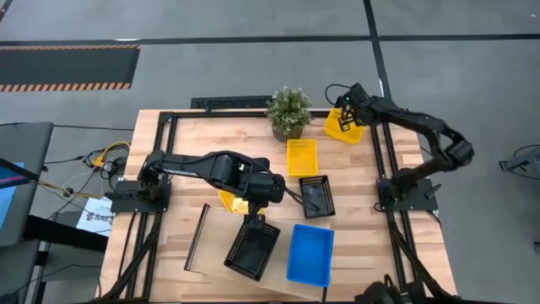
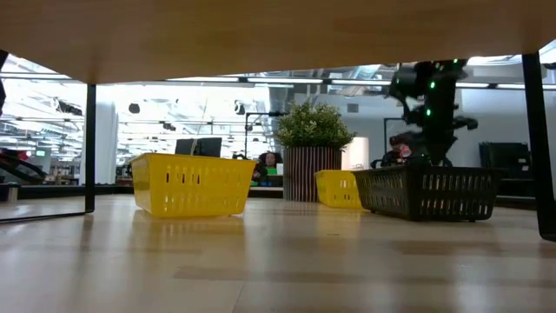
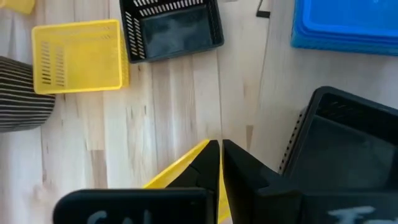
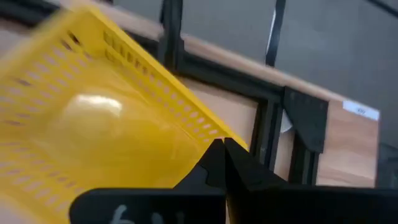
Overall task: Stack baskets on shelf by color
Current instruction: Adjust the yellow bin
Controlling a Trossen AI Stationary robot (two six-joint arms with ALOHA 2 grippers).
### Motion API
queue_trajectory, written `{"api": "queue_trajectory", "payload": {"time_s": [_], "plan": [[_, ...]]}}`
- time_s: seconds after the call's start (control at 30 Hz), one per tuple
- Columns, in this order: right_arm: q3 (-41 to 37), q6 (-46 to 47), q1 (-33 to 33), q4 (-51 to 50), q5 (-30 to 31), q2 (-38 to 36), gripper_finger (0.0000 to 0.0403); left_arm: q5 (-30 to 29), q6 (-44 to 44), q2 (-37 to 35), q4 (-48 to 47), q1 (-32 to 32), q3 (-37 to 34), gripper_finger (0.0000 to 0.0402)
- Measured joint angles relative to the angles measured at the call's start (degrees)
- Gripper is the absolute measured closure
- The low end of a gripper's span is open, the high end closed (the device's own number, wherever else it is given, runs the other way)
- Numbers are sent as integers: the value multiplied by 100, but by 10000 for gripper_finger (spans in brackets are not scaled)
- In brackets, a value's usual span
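one gripper pinches a yellow perforated plastic basket by the rim: right gripper [image 1: 348, 114] lifts it [image 1: 341, 127] at the far right corner, left gripper [image 1: 250, 203] is shut above another [image 1: 231, 201] mid-table, both well apart from the lone yellow basket [image 1: 302, 157] between them.

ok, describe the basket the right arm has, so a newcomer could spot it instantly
Start at the potted plant at the table's far edge. Just to its right, at the far right corner, a yellow basket sits tilted, with the right gripper shut on its rim. The other full yellow basket lies flat nearer the middle, untouched.
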Motion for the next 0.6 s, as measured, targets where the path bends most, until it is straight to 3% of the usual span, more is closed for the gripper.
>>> {"api": "queue_trajectory", "payload": {"time_s": [0.13,0.3,0.47,0.6], "plan": [[0,-15,-14,-7,-436,637,388,-3,-100,0,-17,-45,0,395],[-4,-218,468,-357,-1454,1169,393,-1,-116,0,-34,-71,0,395],[-7,-1045,1388,-408,-3050,1110,397,-5,-157,0,-152,-70,0,395],[-7,-1674,1928,18,-3921,774,393,-102,-131,0,-128,-46,0,395]]}}
